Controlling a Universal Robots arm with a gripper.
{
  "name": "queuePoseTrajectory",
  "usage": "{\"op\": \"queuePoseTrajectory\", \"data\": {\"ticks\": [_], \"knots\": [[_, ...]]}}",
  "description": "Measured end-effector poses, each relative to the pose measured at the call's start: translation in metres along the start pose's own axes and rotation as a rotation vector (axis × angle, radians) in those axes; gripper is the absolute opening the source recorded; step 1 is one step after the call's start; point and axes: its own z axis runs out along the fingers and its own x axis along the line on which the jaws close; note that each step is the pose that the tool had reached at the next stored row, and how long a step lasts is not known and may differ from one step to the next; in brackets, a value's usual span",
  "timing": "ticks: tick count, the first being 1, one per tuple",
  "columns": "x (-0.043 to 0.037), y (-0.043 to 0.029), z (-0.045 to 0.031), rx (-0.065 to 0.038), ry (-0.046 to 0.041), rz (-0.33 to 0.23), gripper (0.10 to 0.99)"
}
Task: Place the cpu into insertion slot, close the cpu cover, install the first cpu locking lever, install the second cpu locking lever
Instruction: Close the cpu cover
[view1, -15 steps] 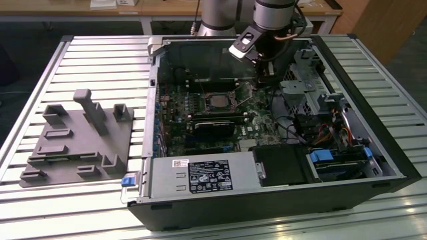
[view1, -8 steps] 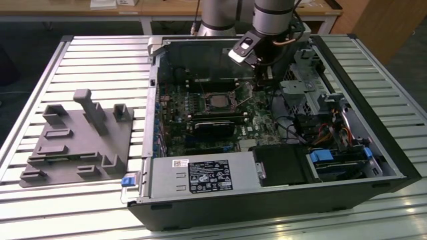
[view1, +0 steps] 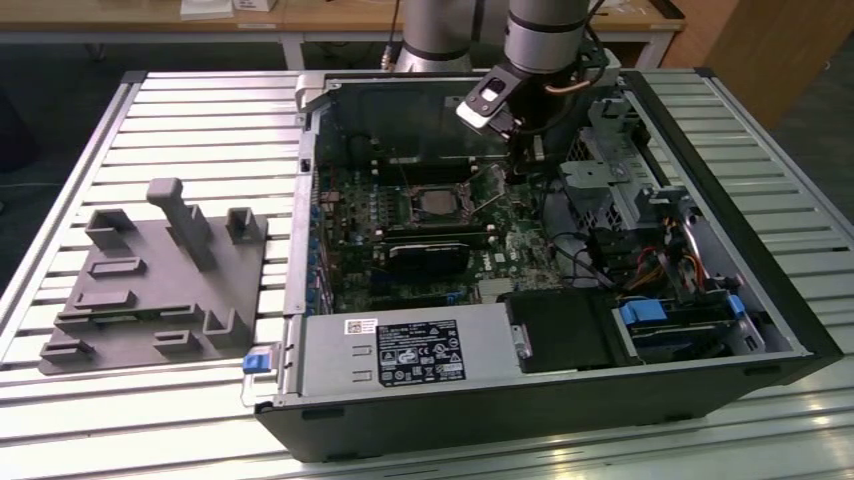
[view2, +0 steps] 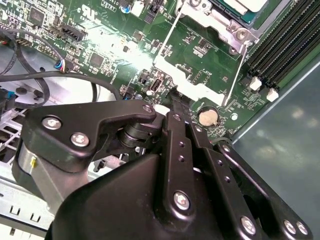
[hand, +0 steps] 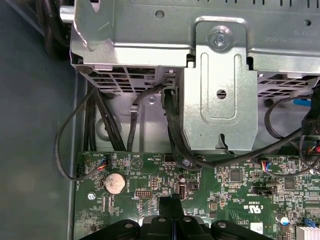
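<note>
At the exterior view's left lies a grey fixture (view1: 147, 290); inside the open case (view1: 534, 430), the cpu (view1: 435, 205) sits in the insertion slot (view1: 410, 205); just right of it my gripper (view1: 525, 178) hangs, fingers (view2: 177, 130) pressed together, tips close above the motherboard (view1: 521, 265).

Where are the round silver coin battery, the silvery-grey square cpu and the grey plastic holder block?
round silver coin battery (hand: 114, 183): first wrist view, middle of its flat face.
silvery-grey square cpu (view1: 435, 206): exterior view, centre of its metal face.
grey plastic holder block (view1: 167, 290): exterior view, its flat base.
</note>
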Motion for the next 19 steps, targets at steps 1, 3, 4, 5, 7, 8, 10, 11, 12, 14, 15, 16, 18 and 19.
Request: {"op": "queuePoseTrajectory", "data": {"ticks": [1, 3, 4, 5, 7, 8, 10, 11, 12, 14, 15, 16, 18, 19], "knots": [[0.0, 0.0, 0.0, 0.0, 0.0001, 0.0, 0.106], [0.0, 0.0002, 0.0002, 0.01, 0.0004, 0.0, 0.106], [0.0, 0.0005, 0.0002, 0.019, 0.0003, -0.001, 0.106], [0.0, 0.0007, 0.0002, 0.029, 0.0003, -0.001, 0.106], [0.0001, 0.0014, 0.0004, 0.054, 0.0006, -0.002, 0.106], [0.0001, 0.0019, 0.0005, 0.069, 0.0005, -0.002, 0.106], [0.0, 0.0027, 0.0006, 0.102, 0.0007, -0.003, 0.106], [0.0, 0.0027, 0.0006, 0.102, 0.0007, -0.003, 0.106], [0.0, 0.0027, 0.0006, 0.102, 0.0006, -0.003, 0.106], [0.0, 0.0027, 0.0006, 0.102, 0.0006, -0.003, 0.106], [0.0, 0.0027, 0.0006, 0.102, 0.0006, -0.003, 0.106], [0.0, 0.0025, 0.0005, 0.102, 0.0005, -0.003, 0.106], [0.0, 0.0003, 0.0004, 0.102, 0.0006, -0.003, 0.106], [0.0001, -0.0014, 0.0003, 0.101, 0.0006, -0.003, 0.106]]}}
